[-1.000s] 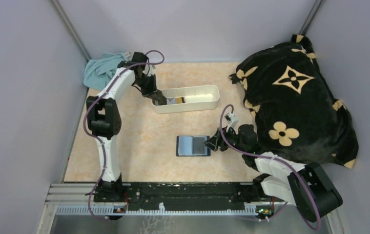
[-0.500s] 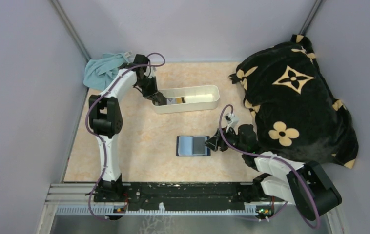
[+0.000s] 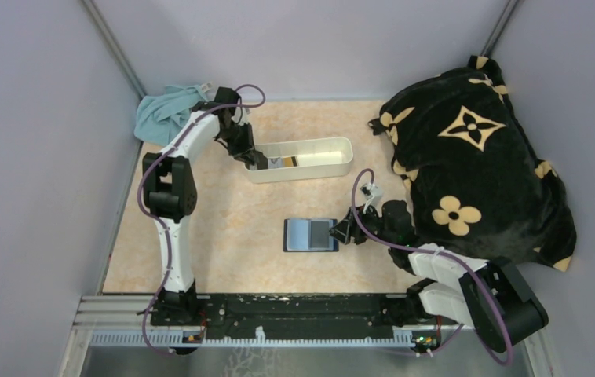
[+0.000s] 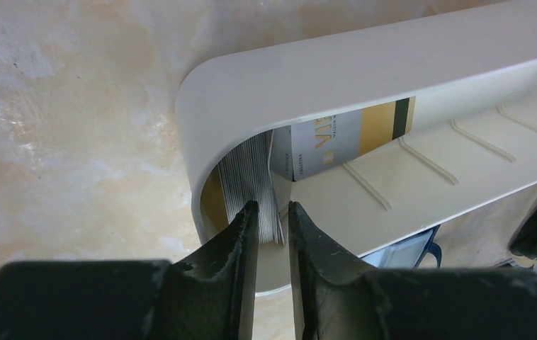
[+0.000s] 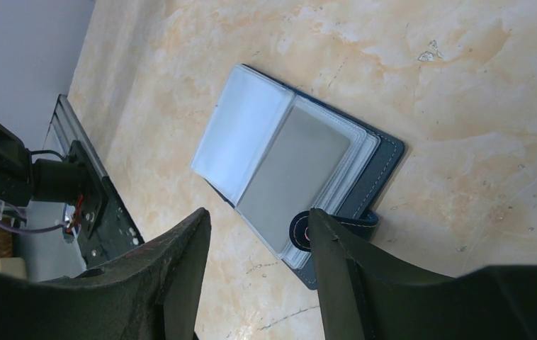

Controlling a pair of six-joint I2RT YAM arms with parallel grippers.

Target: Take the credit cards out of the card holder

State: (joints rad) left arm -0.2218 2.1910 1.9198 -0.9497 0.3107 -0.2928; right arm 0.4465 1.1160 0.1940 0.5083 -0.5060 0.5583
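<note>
We see a beige marbled tabletop (image 3: 224, 220) closed in by pale grey walls (image 3: 35, 157), viewed from above and from each wrist.

At the far left corner lies a crumpled teal cloth (image 3: 165, 110). Just to its right, the left arm reaches toward the far edge, and the left gripper (image 3: 257, 161) dips into the left end of a long white tray (image 3: 334, 145). From the left wrist, a striped grey card (image 4: 250, 180) stands tilted against the tray's rounded end wall. Its lower edge sits in the narrow gap between the fingertips. We cannot tell whether the fingers pinch it or merely flank it. Beside it in the tray lies a gold-banded card (image 4: 336, 138) with pale lettering.

Near the middle of the tabletop, the navy card holder (image 3: 310, 234) lies open and flat, clear sleeves facing up. A plain grey card (image 5: 294, 177) shows inside the top sleeve. The snap tab (image 5: 301, 230) sticks out at the holder's right edge.

The right gripper (image 3: 347, 233) is at that right edge with its fingers partly open and nothing held between them. One finger is just beside the tab.

Along the right edge a black blanket (image 3: 475, 157) with tan flower marks lies heaped.
</note>
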